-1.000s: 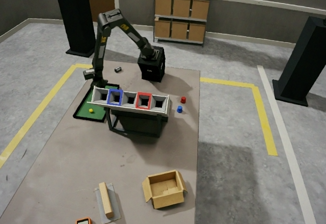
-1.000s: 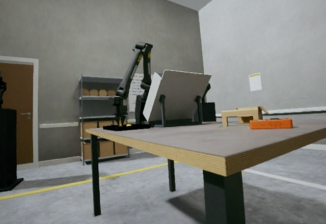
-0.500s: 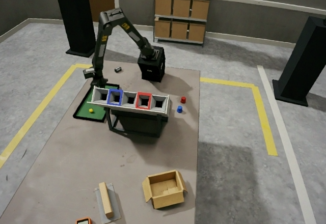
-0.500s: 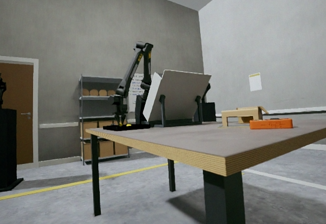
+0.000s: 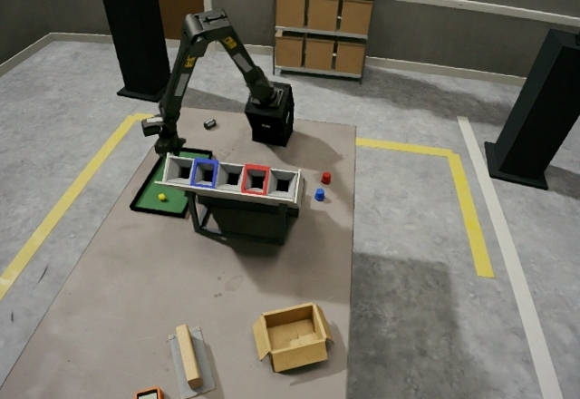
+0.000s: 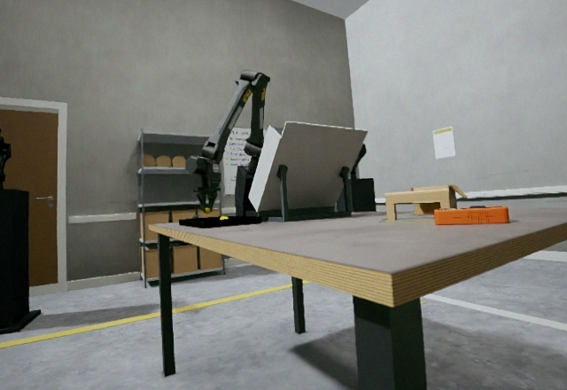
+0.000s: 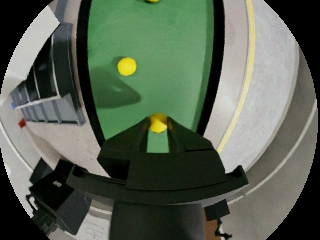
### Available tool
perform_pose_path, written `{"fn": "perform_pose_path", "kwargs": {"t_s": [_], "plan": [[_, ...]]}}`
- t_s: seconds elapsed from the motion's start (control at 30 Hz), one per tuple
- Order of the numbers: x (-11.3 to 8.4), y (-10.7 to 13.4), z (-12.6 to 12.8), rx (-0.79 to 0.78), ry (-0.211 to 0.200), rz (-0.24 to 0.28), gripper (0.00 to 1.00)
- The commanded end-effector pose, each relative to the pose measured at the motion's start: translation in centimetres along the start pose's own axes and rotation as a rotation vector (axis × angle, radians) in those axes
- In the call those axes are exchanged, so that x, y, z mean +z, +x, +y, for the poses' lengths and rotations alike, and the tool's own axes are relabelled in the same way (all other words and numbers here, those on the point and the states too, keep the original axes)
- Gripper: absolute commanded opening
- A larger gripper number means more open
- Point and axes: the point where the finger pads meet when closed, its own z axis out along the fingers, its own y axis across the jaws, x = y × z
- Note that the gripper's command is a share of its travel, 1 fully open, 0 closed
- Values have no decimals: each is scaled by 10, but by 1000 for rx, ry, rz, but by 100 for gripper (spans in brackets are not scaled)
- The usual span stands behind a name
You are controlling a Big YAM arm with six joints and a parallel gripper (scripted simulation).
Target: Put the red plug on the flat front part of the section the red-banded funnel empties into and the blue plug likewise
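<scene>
Wrist view: claw [image 7: 159, 135] pinches a marble [image 7: 158, 124] over the tray [image 7: 212, 60]; both plugs unplaced at 3 o'clock.

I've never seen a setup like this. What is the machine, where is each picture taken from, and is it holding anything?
The machine is a jointed robot arm on a table. One picture looks down from above, one from the side at table height, and the round one from a camera just behind the gripper, looking down.

On the table stands a row of five funnels, one banded blue, one red. Beside them lie a red plug and a blue plug. A green tray holds yellow marbles.

The gripper is shut on one marble, just above the tray. Two more lie below.
</scene>
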Motion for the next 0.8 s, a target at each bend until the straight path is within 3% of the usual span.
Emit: {"fn": "perform_pose_path", "kwargs": {"t_s": [0.0,0.33,0.77], "plan": [[-2,23,10,34,-19,42,0],[-14,26,12,38,-23,46,0],[-73,19,5,32,-13,39,0]]}}
